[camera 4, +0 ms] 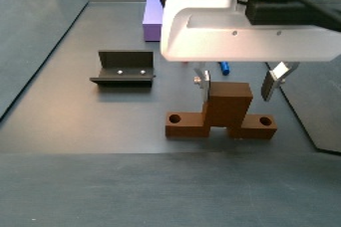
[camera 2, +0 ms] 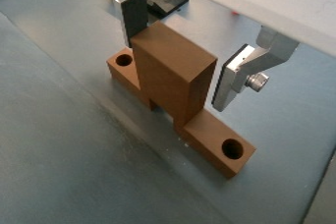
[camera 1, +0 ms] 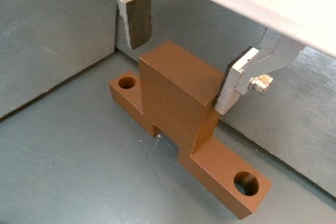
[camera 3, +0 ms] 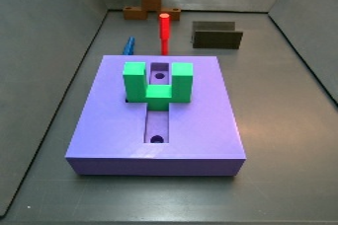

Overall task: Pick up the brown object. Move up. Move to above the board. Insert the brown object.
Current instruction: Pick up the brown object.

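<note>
We see the brown object (camera 1: 178, 110) as matt, smooth plastic. Beside it, the hand (camera 1: 191, 56) shows brushed silver metal fingers (camera 1: 241, 79) with dull dark pads. Under the brown object, the grey floor (camera 1: 66, 159) looks faintly sheened.

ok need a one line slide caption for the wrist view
Open gripper straddles the upright bar of the brown object, fingers either side, not yet clamped, on the grey floor.

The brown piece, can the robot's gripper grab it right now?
Probably yes. The gripper hangs open right over the brown object, one finger on each side of its upright bar, not touching yet. Nothing sits between them.
</note>
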Tool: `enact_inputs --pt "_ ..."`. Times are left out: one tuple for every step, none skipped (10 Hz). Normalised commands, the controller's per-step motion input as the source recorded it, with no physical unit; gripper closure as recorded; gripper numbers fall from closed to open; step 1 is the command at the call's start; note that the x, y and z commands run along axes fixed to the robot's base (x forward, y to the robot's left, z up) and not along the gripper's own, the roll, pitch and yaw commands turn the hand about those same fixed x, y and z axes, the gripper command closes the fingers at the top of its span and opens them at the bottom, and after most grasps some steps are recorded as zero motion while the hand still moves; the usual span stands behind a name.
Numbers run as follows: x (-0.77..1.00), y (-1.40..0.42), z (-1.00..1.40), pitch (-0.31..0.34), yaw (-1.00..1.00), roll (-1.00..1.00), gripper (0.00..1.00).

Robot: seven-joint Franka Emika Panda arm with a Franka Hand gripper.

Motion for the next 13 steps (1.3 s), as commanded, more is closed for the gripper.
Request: enact_inputs --pt "0.17 0.01 -0.22 0.000 -0.16 0.00 0.00" --pt "0.16 0.01 -0.21 0.000 -0.15 -0.01 0.00" --pt "0.15 0.01 -0.24 0.000 -0.13 -0.02 0.00" --pt "0.08 0.00 -0.24 -0.006 -0.11 -0.01 0.00" --pt "0.00 0.00 -0.17 -0.001 -0.02 -0.01 0.00" --pt "0.00 0.00 -0.18 -0.020 0.00 -0.04 0.00" --pt "0.01 0.00 -0.17 -0.011 0.00 -0.02 0.00" --pt "0.00 0.00 -0.16 -0.019 0.00 0.00 0.00" --pt "0.00 0.00 -0.17 -0.027 0.07 0.00 0.00" --pt "0.00 0.00 -0.15 -0.024 0.08 0.00 0.00" --pt "0.00 0.00 -0.13 -0.041 0.06 0.00 0.00" --pt "0.00 0.00 -0.10 -0.049 0.06 0.00 0.00" --pt "0.00 0.00 -0.05 -0.037 0.01 -0.02 0.00"
